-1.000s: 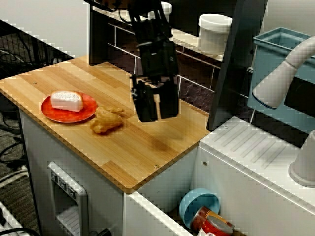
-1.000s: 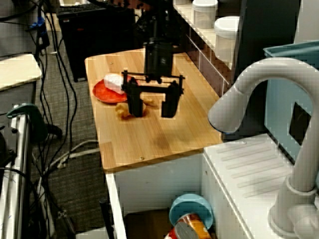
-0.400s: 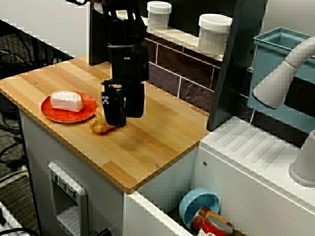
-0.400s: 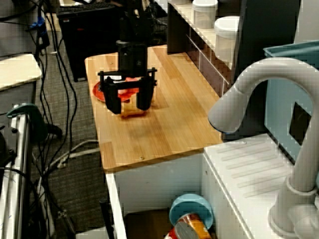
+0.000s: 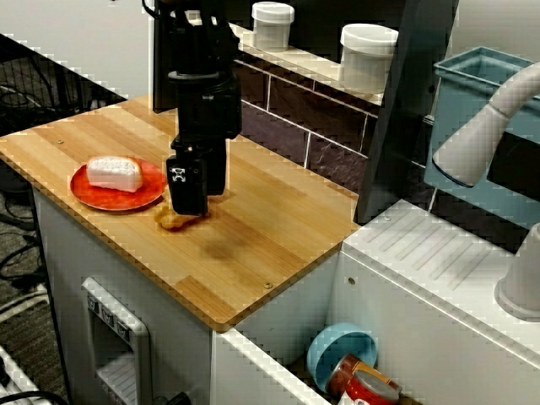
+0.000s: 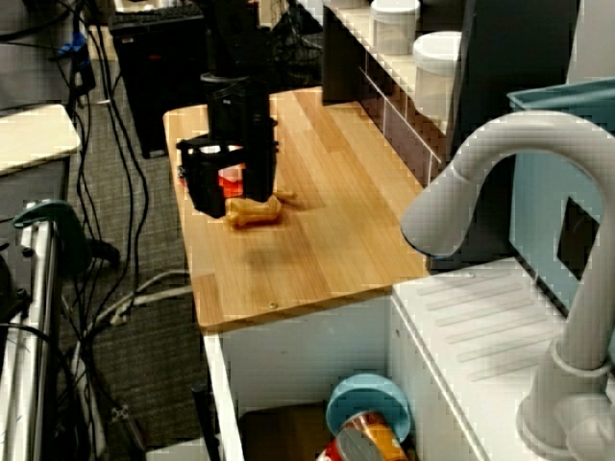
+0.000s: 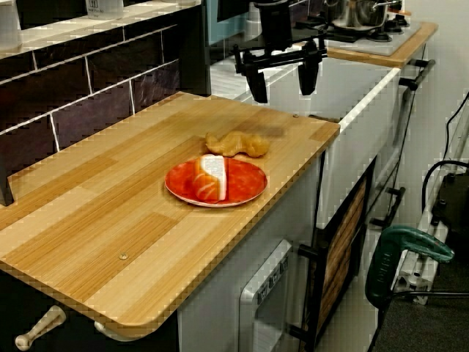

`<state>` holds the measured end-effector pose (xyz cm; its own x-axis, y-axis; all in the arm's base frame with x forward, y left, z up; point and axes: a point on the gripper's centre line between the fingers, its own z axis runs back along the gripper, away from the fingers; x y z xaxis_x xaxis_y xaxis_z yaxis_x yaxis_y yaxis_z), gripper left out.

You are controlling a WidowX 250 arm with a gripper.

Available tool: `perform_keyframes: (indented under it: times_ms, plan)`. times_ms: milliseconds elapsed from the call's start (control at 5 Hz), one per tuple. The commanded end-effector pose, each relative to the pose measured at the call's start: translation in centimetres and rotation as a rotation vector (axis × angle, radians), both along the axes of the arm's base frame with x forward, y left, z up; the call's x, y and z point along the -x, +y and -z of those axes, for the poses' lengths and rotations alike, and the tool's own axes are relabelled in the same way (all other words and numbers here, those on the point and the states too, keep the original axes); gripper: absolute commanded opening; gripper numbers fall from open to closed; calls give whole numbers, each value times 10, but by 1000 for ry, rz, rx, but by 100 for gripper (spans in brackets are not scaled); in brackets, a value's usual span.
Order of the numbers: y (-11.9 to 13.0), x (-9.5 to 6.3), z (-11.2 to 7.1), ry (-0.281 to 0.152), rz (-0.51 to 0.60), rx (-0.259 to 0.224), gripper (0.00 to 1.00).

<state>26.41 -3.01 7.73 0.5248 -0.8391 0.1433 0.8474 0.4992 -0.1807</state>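
Observation:
My black gripper [image 5: 190, 184] hangs open just above the wooden counter [image 5: 253, 245], with nothing between its fingers. It is nearest to a tan fried food piece [image 5: 172, 220], which it partly hides in the front view. Seen from the sink end, the gripper [image 6: 231, 190] straddles the spot just behind the food piece [image 6: 253, 211]. From the plate end, the gripper [image 7: 284, 84] is raised behind the food piece [image 7: 236, 144]. Left of the food lies a red plate [image 5: 91, 193] bearing a white and orange slice [image 5: 114, 172].
Two white jars [image 5: 368, 56] stand on the back shelf. A white sink unit [image 5: 439, 278] adjoins the counter on the right, with a grey faucet [image 5: 485, 126], a blue bin [image 5: 472, 93], a blue bowl [image 5: 340, 353] and a can [image 5: 367, 388] below.
The gripper has travelled left from the counter's middle to just over the tan food piece beside the plate, staying open. The food and the plate have not moved.

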Motion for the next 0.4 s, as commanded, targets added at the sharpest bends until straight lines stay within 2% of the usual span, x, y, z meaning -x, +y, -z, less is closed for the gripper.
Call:
perform_keyframes:
  times_ms: [0, 200]
  plan:
    - [14, 4, -22, -34, -84, -42, 100]
    - [31, 10, -26, -37, -132, -27, 100]
